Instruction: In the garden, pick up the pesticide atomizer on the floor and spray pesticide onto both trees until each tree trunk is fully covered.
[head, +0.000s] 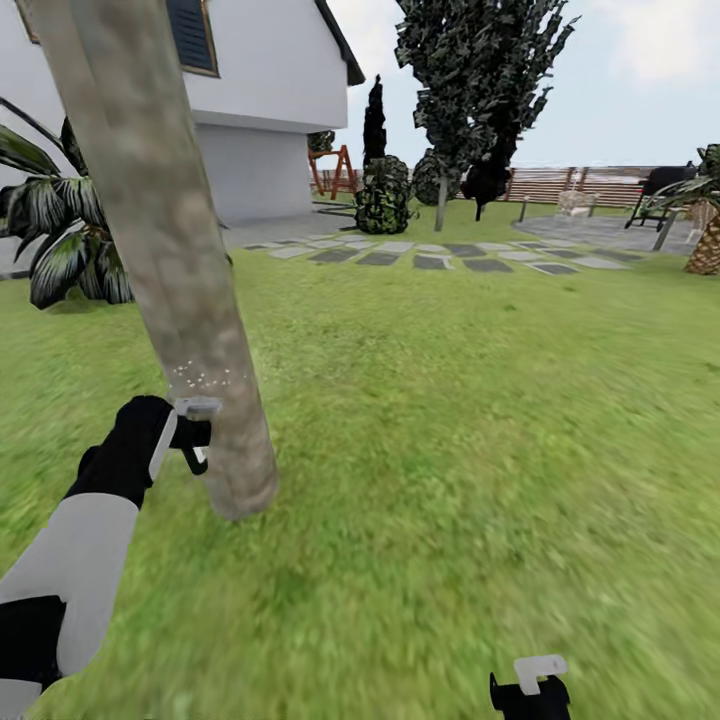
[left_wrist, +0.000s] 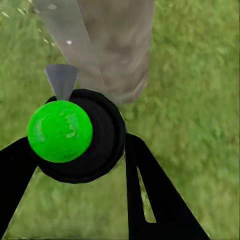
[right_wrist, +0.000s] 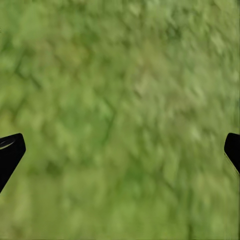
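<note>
Where the tree trunk (head: 165, 250) leans up out of the grass (head: 450, 420), the left hand (head: 190, 440) sits just beside its base, its fingers (left_wrist: 150, 195) closed around the pesticide atomizer (left_wrist: 75, 135), a black body with a bright green ball and a grey nozzle aimed at the bark. Small white specks dot the trunk just above the nozzle. The right hand (head: 530, 690) hangs low over bare lawn, well apart from the tree, its fingers (right_wrist: 10, 152) spread wide and holding nothing.
</note>
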